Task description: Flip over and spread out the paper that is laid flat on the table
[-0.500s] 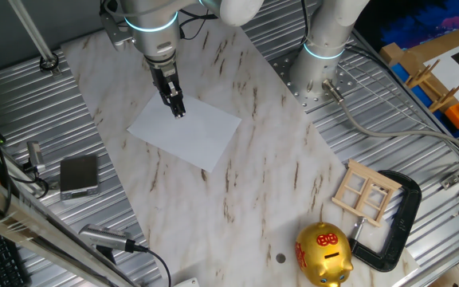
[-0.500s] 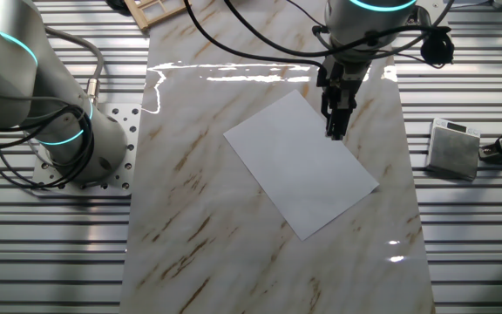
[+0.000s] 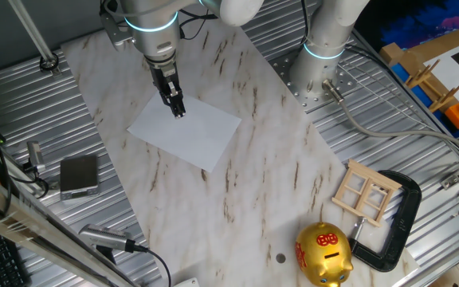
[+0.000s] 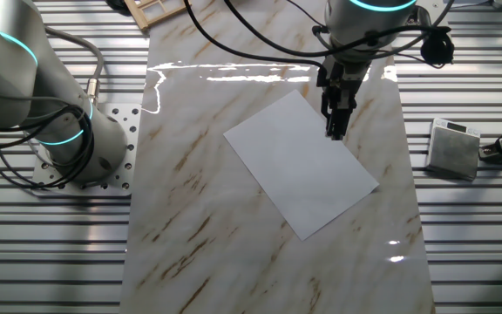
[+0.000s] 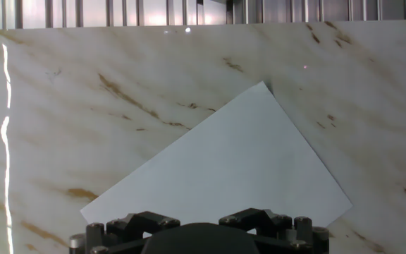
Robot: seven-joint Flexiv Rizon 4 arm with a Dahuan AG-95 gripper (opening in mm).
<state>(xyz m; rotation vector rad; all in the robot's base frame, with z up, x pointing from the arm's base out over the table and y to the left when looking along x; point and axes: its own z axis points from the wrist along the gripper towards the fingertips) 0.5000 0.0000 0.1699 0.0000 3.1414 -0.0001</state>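
The paper (image 3: pixel 188 127) is a plain white sheet lying flat on the marble table (image 3: pixel 269 183), turned at an angle to the board's edges. My gripper (image 3: pixel 178 112) points straight down with its narrow fingers together, and its tips are at the sheet's far edge near one corner. From the other side the gripper (image 4: pixel 334 133) stands over the paper (image 4: pixel 303 170) at its right edge. The hand view shows the paper (image 5: pixel 224 169) spread flat below, while the gripper's fingers show along the bottom edge. Nothing is lifted.
A gold piggy bank (image 3: pixel 323 253), a small wooden frame (image 3: pixel 365 192) and a black clamp (image 3: pixel 398 223) sit at the table's near right end. A grey square pad (image 3: pixel 79 174) lies on the ribbed metal to the left. A second arm's base (image 3: pixel 321 68) stands beside the board.
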